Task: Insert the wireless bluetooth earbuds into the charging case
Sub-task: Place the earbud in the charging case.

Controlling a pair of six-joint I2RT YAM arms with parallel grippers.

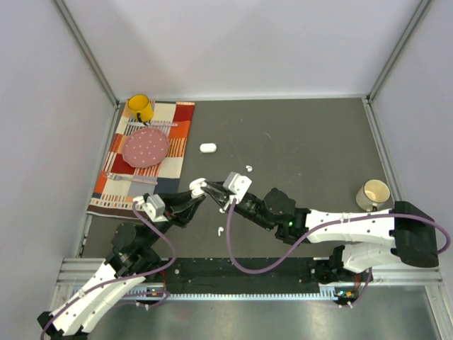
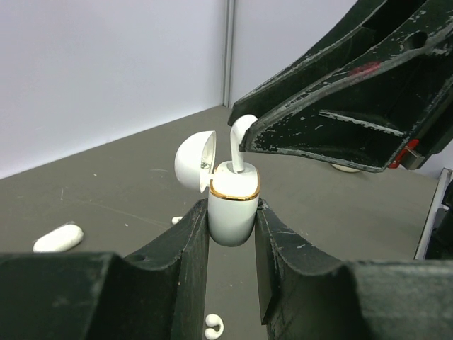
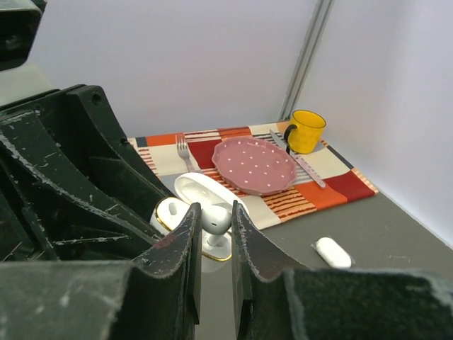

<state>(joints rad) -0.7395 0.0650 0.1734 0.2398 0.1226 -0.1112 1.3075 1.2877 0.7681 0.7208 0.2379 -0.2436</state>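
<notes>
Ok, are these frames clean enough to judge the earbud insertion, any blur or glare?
Mostly. Left wrist: charging case and earbud are sharp with no harsh glare, while the left end effector's fingers blur up close. Right wrist: the right end effector's fingers loom dark and hide part of the case; the plate is crisp. Top external: even light, soft shadows, earbud too small to resolve.

We bend our left arm (image 1: 131, 251) forward and stretch our right arm (image 1: 340, 227) far across to the left, so both wrists meet tip to tip. Our left gripper (image 2: 232, 221) has its fingers clamped on the charging case (image 2: 233, 190). Our right gripper (image 3: 214, 212) points about level, fingers pinching an earbud (image 2: 239, 134)
</notes>
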